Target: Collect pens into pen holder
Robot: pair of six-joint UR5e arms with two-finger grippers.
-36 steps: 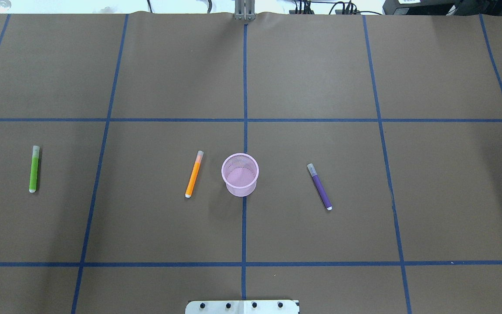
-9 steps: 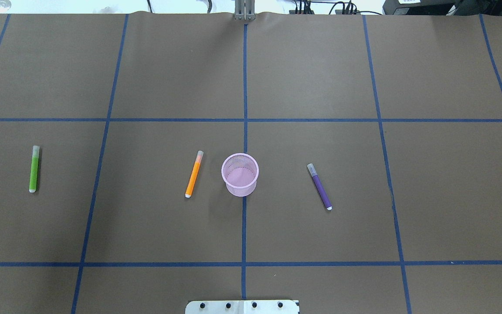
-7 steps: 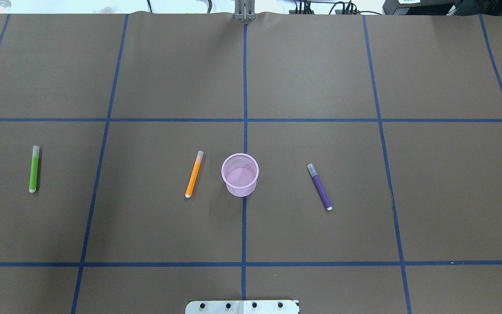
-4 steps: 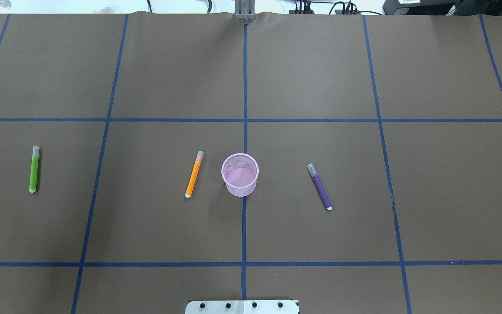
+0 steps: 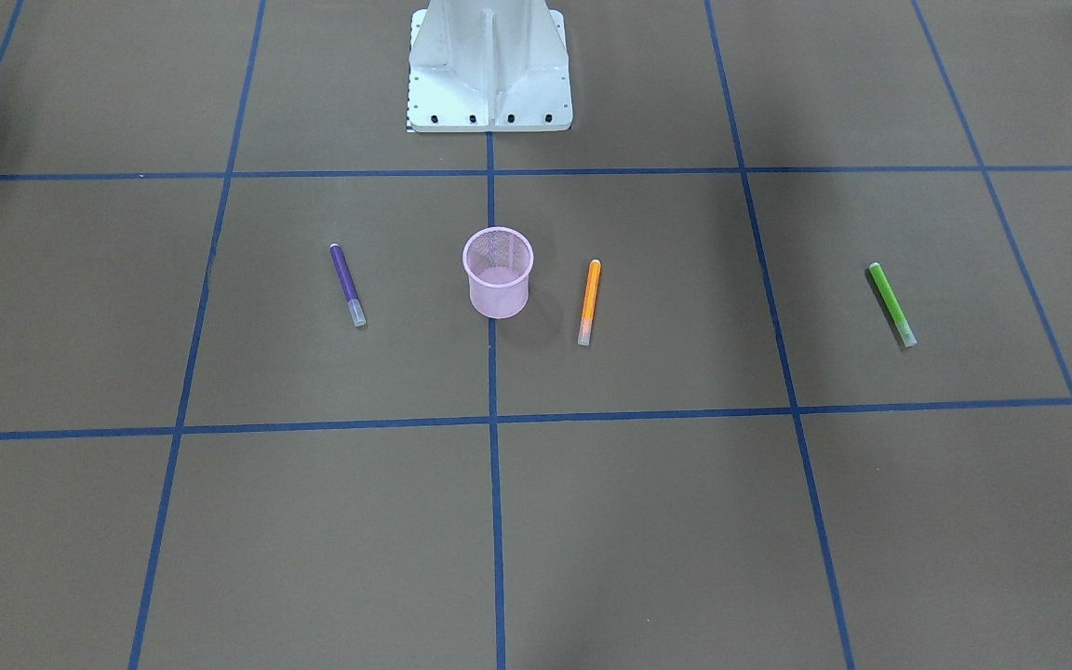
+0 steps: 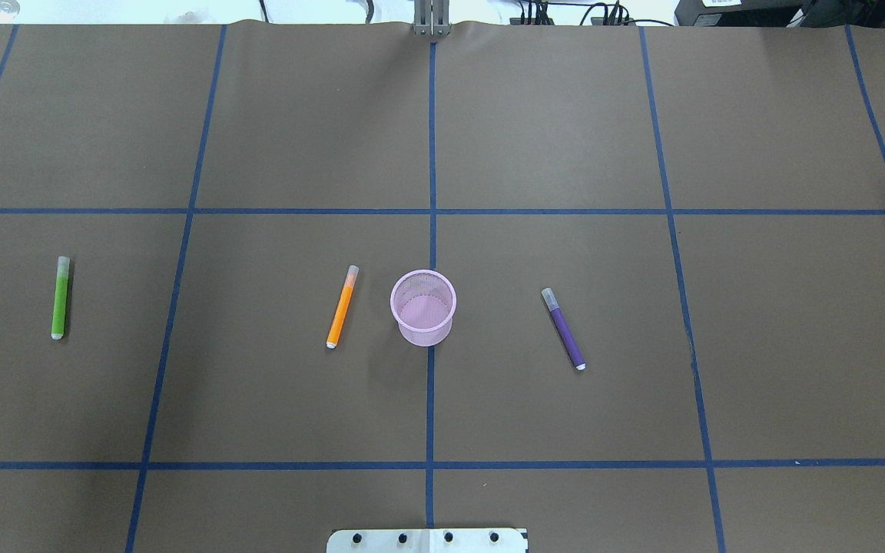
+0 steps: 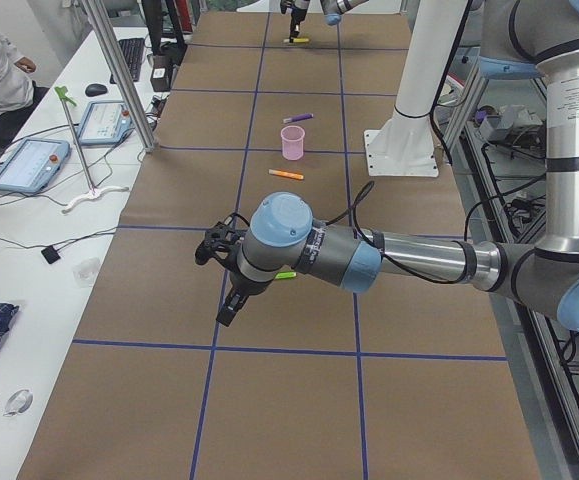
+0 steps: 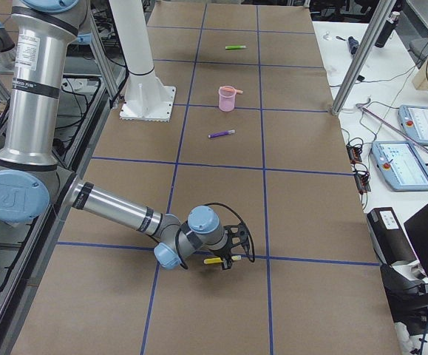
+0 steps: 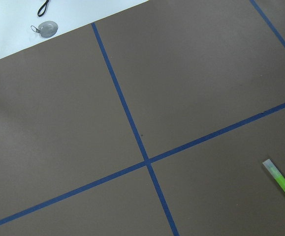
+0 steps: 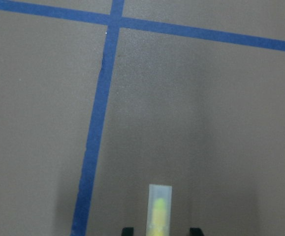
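Nothing on the counter [image 6: 565, 115] has moved since the earlier overhead pictures. The three pens there and the pink cup lie just where they did.

On the left, the left arm reaches out low and almost flat over the counter. Its wrist bends so the left pincer [image 7: 227, 305] points down. I cannot tell if this pincer is open or closed. The green pen [image 6: 61, 298] lies flat near this pincer, and its clear cap peeks in at the corner of the left wrist view.

Going on toward the right pincer, the orange pen [image 6: 342, 306] lies flat just beside the pen holder [image 6: 422, 335]. The holder is a small round pink mesh cup. It stands up straight with nothing in it, between the two pincers and well apart from both. The purple pen [image 6: 563, 329] lies tilted near the cup's other side.

At the far right, the right arm also lies low along the counter. The right pincer [image 8: 231, 255] is down by the pale yellow pen [image 10: 160, 209]. It is closed on the pen, with one of its black fingers [image 10: 127, 230] on each side.
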